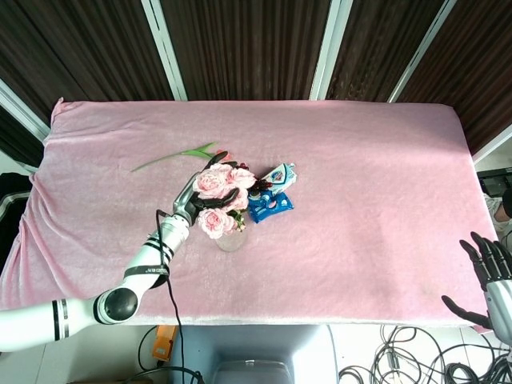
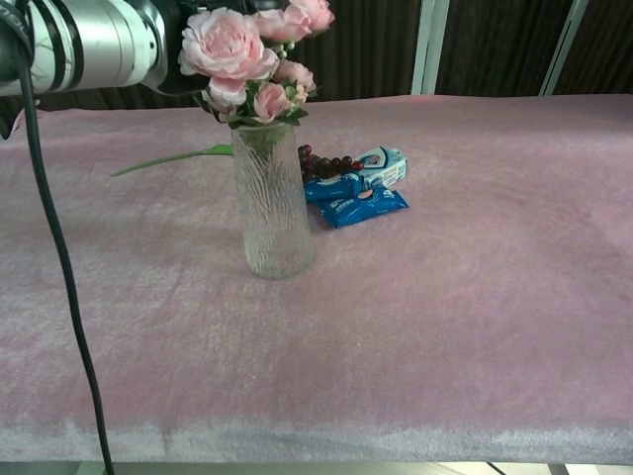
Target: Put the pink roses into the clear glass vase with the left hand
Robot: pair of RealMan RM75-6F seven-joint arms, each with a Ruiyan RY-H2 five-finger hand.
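Pink roses (image 1: 218, 200) sit bunched over the clear glass vase (image 1: 230, 238) mid-table, the left hand (image 1: 202, 194) gripping them; the right hand (image 1: 488, 272) hangs open off the near right corner. From the chest, stems stand inside the vase, blue snack packets (image 2: 358, 198) behind.

No text, brand, number or sign can be read in either view. The printed surfaces include a white-and-blue box and the blue snack packets (image 2: 358, 195) lying just behind and to the right of the clear glass vase (image 2: 270, 203), seen also in the head view (image 1: 270, 203); they carry white and red markings, but these are too small and blurred to make out as letters. The vase itself bears only a moulded ripple pattern, with no label
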